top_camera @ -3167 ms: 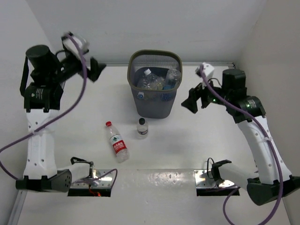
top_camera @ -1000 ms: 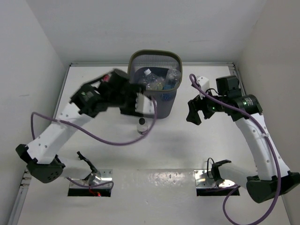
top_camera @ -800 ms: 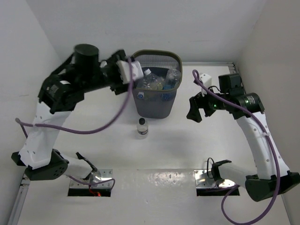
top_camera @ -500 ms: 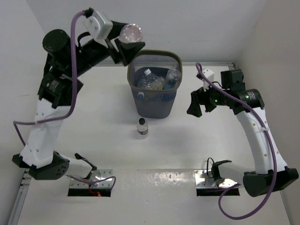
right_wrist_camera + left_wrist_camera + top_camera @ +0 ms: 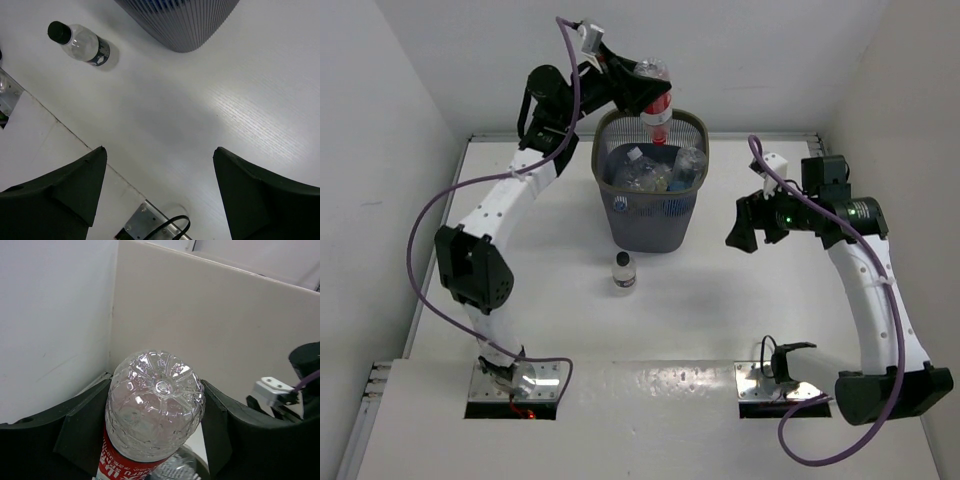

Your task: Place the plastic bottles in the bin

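Note:
My left gripper (image 5: 647,88) is shut on a clear plastic bottle (image 5: 657,102) with a red-white label, held neck down over the back rim of the bin (image 5: 603,137). In the left wrist view the bottle's ribbed base (image 5: 155,399) fills the space between both black fingers (image 5: 86,426). The dark grey mesh bin holds several clear bottles (image 5: 642,172). A small black-capped bottle (image 5: 624,272) stands on the table in front of the bin and shows again in the right wrist view (image 5: 80,44). My right gripper (image 5: 745,223) hangs open right of the bin, with nothing between its fingers (image 5: 65,192).
White walls close the table at the back and on both sides. Two metal base plates (image 5: 520,385) (image 5: 778,385) lie at the near edge. A purple cable (image 5: 425,225) loops off the left arm. The bin's ribbed wall (image 5: 185,20) is at the top of the right wrist view.
The left arm has swung across from the bin's left side with the bottle and now holds it neck down over the back rim. The right arm has drifted slightly right.

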